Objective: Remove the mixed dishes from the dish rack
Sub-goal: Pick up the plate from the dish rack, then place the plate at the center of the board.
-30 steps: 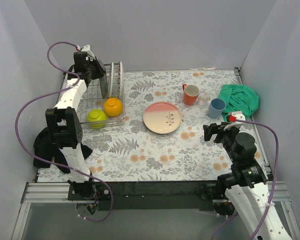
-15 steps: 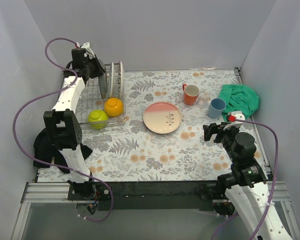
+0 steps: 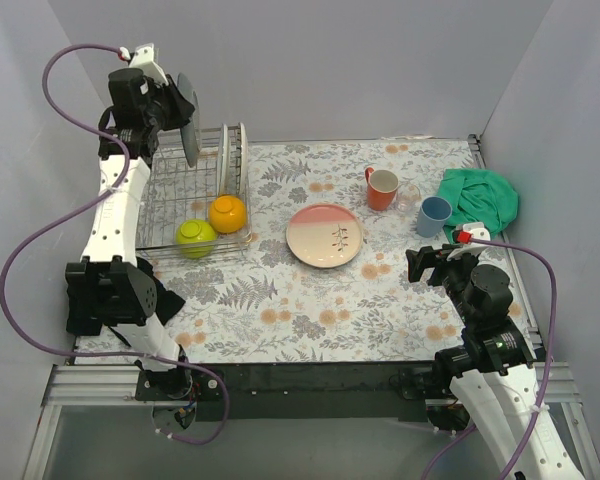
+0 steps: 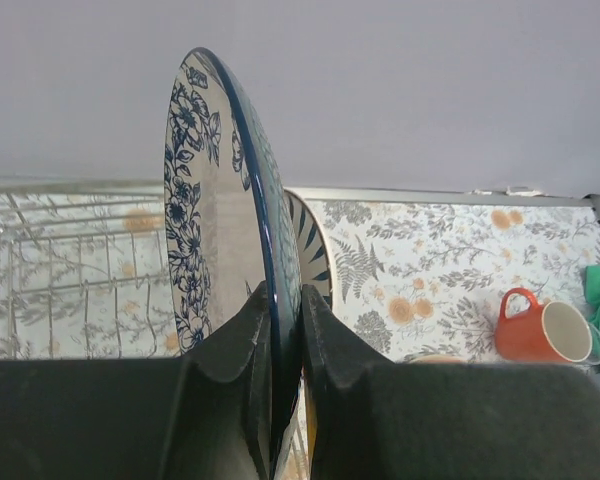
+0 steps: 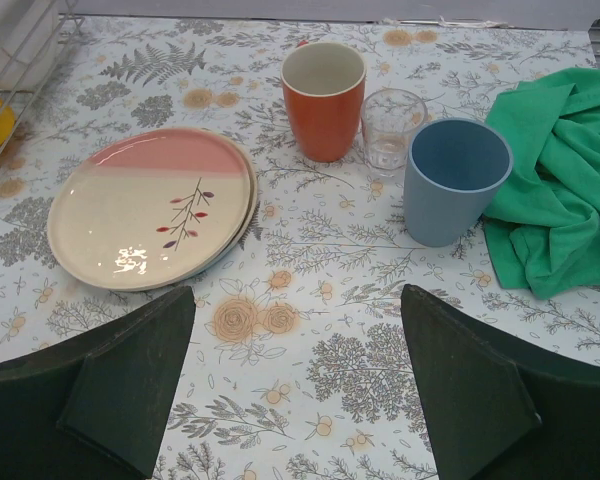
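My left gripper (image 3: 177,112) (image 4: 283,300) is shut on the rim of a blue-flowered plate (image 3: 189,133) (image 4: 215,190) and holds it on edge above the dish rack (image 3: 170,205). A dark-and-white striped plate (image 4: 310,245) and a pale plate (image 3: 233,160) stand in the rack's slots. A lime-green bowl (image 3: 194,236) and an orange-yellow bowl (image 3: 226,213) sit at the rack's near end. The pink plate (image 3: 324,235) (image 5: 150,205), orange mug (image 3: 382,188) (image 5: 323,98), clear glass (image 5: 392,128) and light-blue cup (image 3: 433,215) (image 5: 454,180) stand on the table. My right gripper (image 3: 432,262) (image 5: 295,385) is open and empty above the table.
A green cloth (image 3: 480,198) (image 5: 560,180) lies at the far right beside the cup. A black cloth (image 3: 95,295) hangs at the table's left edge by the left arm. Grey walls close in the back and both sides.
My left gripper has risen and moved left with the flowered plate, lifting it out of the rack's slots. The right arm has not moved.
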